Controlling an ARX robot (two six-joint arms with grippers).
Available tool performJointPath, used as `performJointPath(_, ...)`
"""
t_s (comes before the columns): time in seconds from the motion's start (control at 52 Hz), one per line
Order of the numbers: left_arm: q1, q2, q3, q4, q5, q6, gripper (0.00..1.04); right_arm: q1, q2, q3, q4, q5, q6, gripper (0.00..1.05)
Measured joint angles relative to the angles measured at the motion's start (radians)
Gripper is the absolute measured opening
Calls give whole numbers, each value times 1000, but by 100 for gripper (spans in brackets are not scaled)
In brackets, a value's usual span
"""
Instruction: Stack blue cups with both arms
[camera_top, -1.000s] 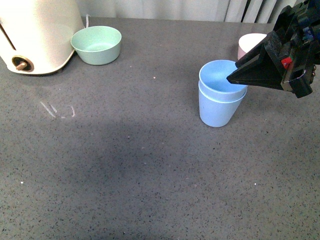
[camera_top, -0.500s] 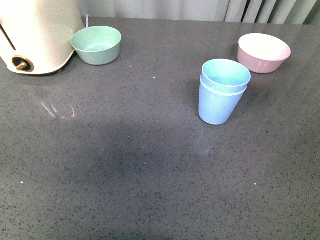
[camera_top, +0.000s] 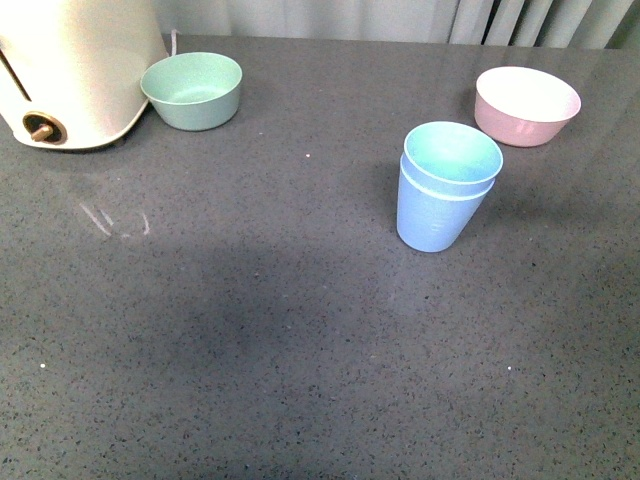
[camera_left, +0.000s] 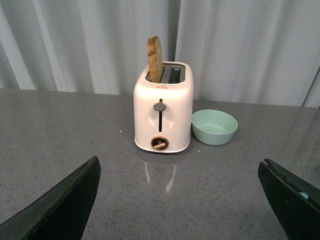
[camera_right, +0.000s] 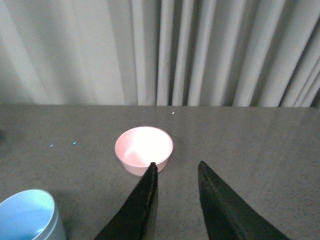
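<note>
The two blue cups (camera_top: 442, 190) stand nested on the dark speckled desk (camera_top: 250, 340), right of centre — the inner one sits upright inside the outer, its rim a little above the outer rim, its aqua inside facing up. Nothing grips them. In the right wrist view only a part of their rim (camera_right: 27, 215) shows at the picture's edge.

Beyond the cups, to the far right, rests a pink bowl (camera_top: 527, 104) with a white inside, apart from them. At the far left a mint-green bowl (camera_top: 193, 90) sits just beside a cream toaster (camera_top: 70, 70); the left wrist view shows a slice of bread (camera_left: 155, 59) standing up out of one slot.

Neither arm appears in the front view. The left end effector (camera_left: 185, 200) has its fingers spread wide apart, holding nothing. The right end effector (camera_right: 176, 200) has its two black fingers (camera_right: 140, 210) drawn near each other with a narrow gap left between — nothing between them, pointing toward the pink bowl.
</note>
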Motion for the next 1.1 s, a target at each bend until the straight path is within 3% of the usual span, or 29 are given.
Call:
performJointPath(0.115,0,0,0,0,0,0,96,14,-69,-71,-1,2,2,1)
performJointPath(0.846,0,0,0,0,0,0,96,16,-449,-266,-167,8,7,2)
performJointPath(1.096,0,0,0,0,0,0,96,16,-626,-267,-332,7,7,2)
